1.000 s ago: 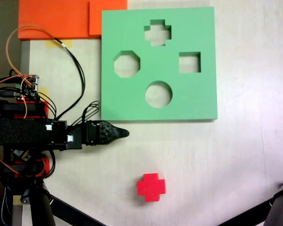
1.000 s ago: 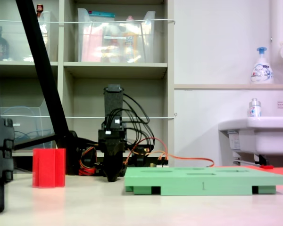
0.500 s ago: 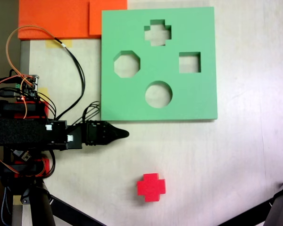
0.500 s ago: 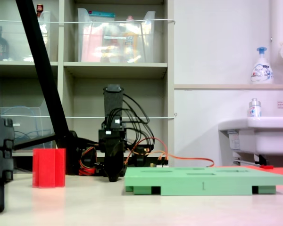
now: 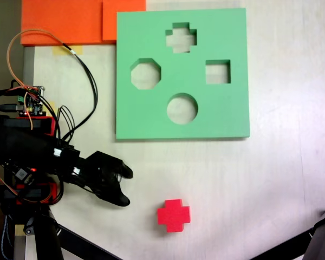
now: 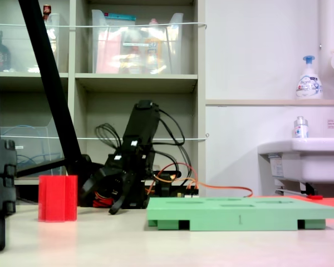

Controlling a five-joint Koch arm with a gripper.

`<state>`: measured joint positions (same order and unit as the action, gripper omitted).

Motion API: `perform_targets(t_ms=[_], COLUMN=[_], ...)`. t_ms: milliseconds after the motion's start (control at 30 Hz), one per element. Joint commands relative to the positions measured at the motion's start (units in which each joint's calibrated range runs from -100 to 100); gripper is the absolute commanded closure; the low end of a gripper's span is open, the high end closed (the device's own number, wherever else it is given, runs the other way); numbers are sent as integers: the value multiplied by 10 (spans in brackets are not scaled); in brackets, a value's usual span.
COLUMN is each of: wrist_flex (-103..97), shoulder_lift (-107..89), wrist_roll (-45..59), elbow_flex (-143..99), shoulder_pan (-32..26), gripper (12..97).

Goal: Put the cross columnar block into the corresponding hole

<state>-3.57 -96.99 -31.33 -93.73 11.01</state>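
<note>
the step in hand looks like the approach to the pick-up: nothing is grasped yet. seen from above, the gripper point(image 5: 124, 187) sits low on the table, its two dark jaws spread apart with an empty gap between them, the mouth facing roughly three to four o'clock. the cross columnar block point(image 5: 173, 215) stands free on the pale table point(image 5: 281, 179), at about four o'clock from the gripper and clearly apart from it, its plus-shaped top facing up. in the side-on fixed view the same block point(image 6: 58, 198) stands upright on the table at nine o'clock of the gripper point(image 6: 103, 199), which hangs tilted with its fingers near the surface. the green foam board point(image 5: 151, 116) lies flat at twelve o'clock from the block, well apart, and the corresponding hole point(image 5: 181, 37) sits near the board's far edge, at twelve o'clock from the round cutout point(image 5: 182, 108), empty. the next move, as i judge it, calls for carrying the open jaws on toward four o'clock until they straddle the block, then closing on two opposite faces squarely enough that the cross keeps its orientation, since its arms must line up with the cutout later. the block looks like light foam, so a glancing touch could push it away.
</note>
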Motion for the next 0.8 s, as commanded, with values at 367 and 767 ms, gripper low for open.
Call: perform_targets(t_ms=[367, 767], wrist_flex=[716, 903], shoulder_lift=[22, 291], wrist_roll=[-63, -61], elbow_flex=[438, 797], shoulder_pan=[5, 0], gripper=[675, 354])
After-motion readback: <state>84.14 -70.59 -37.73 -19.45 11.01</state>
